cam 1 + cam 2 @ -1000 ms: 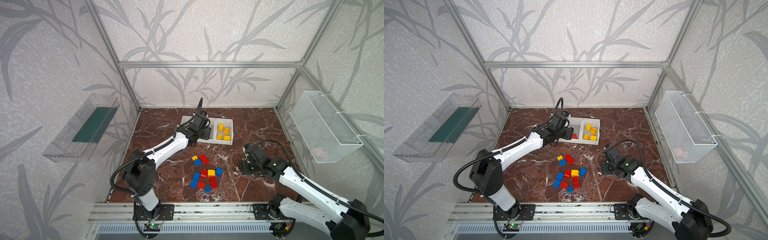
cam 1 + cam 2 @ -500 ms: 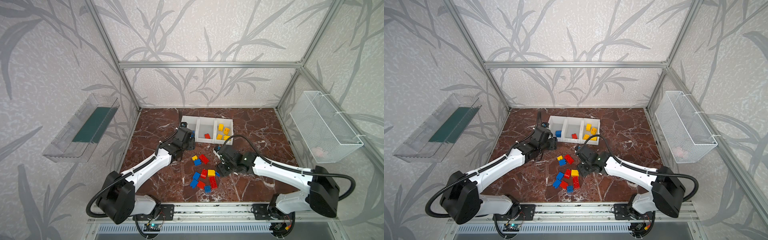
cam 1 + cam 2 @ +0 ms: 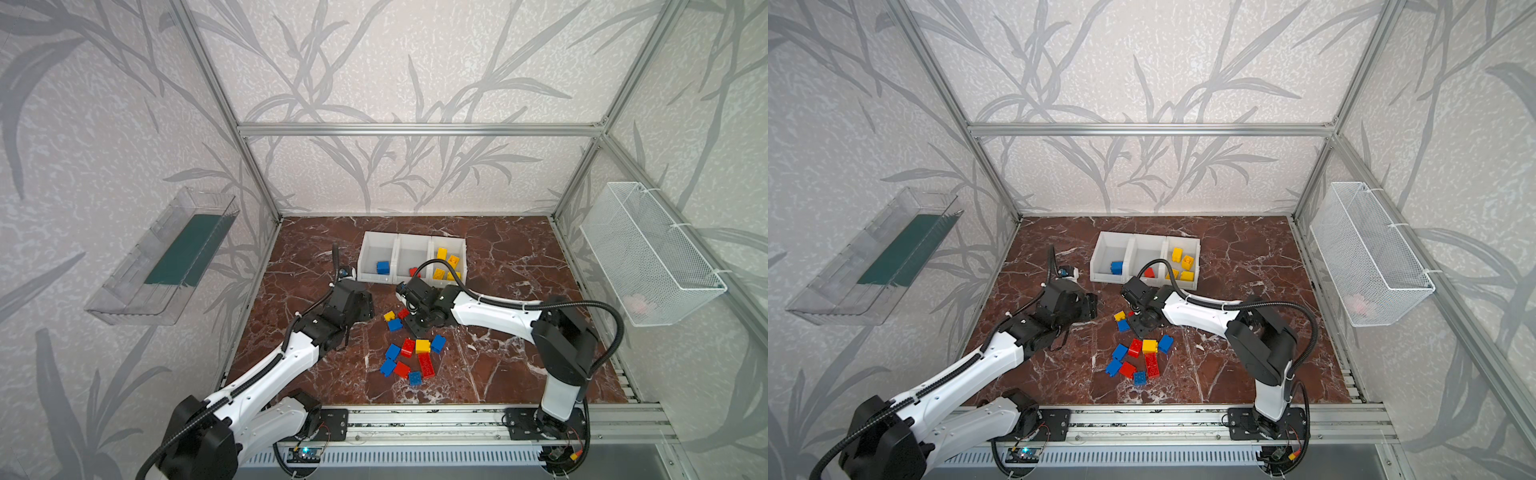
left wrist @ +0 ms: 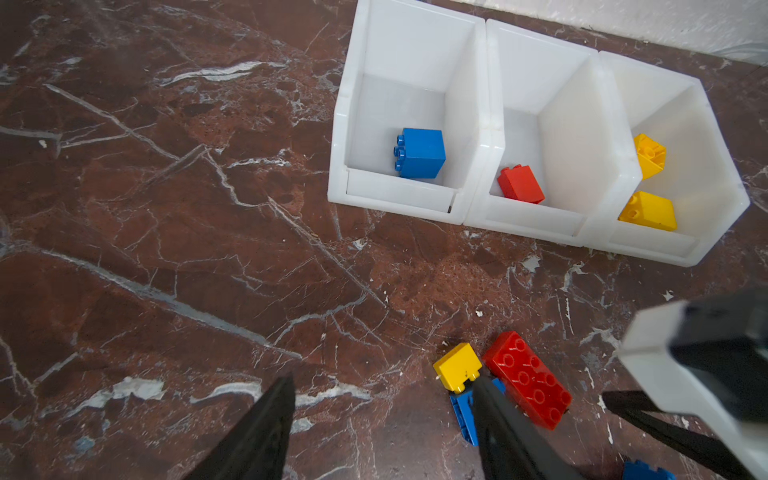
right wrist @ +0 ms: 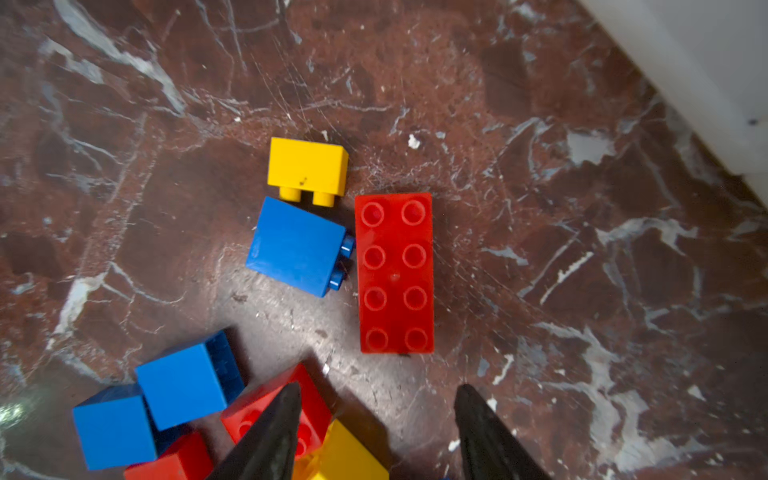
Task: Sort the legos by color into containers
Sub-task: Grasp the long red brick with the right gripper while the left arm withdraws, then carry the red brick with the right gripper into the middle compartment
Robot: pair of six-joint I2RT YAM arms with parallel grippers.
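Legos (image 3: 423,345) of chunky red, blue and yellow plastic mostly lie loose on the marble-patterned tabletop (image 3: 498,257). The right gripper (image 5: 379,388) is spread and empty. Just ahead, in line with its gap, lies a long red eight-stud brick (image 5: 395,272), long axis pointing straight away, so the jaws would close across its narrow width. A square blue brick (image 5: 297,245) sits just beside it. The left gripper (image 4: 382,380), also spread and empty, has that red brick outside its gap. Beyond stand three joined white plastic bins (image 4: 492,124).

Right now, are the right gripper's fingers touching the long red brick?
Apart. The right wrist view shows bare table between the fingers of the right gripper and the near end of the long red brick.
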